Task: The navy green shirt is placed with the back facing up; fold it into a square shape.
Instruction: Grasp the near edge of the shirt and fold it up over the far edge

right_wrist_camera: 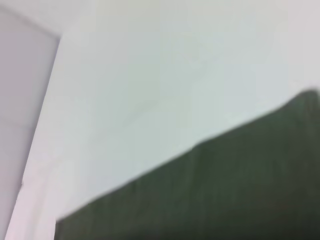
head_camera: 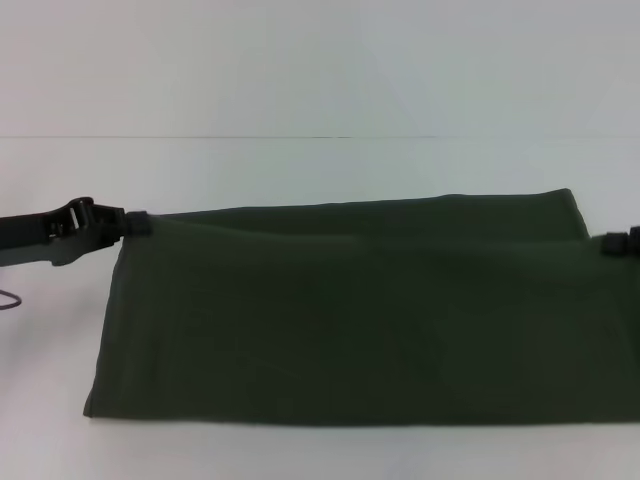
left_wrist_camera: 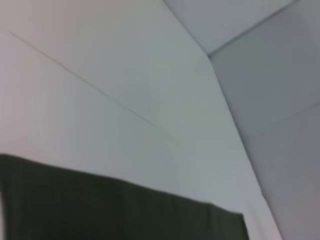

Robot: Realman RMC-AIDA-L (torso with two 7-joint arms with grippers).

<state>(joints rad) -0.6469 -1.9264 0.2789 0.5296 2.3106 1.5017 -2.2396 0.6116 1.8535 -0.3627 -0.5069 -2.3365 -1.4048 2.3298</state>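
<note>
The navy green shirt (head_camera: pixel 350 320) lies as a wide, plain dark olive band across the white table (head_camera: pixel 300 170). Its upper layer is pulled taut between both grippers, and a strip of the lower layer shows behind it. My left gripper (head_camera: pixel 138 222) pinches the band's far left corner. At the frame's right edge, my right gripper (head_camera: pixel 615 243) holds the far right corner. Each wrist view shows only a straight edge of the shirt (left_wrist_camera: pixel 100 210) (right_wrist_camera: pixel 225 190) against the table, with no fingers in view.
A thin dark cable loop (head_camera: pixel 8 300) shows at the far left. White table surface stretches behind the shirt to a pale back wall (head_camera: pixel 320 60). A narrow strip of table shows in front of the shirt.
</note>
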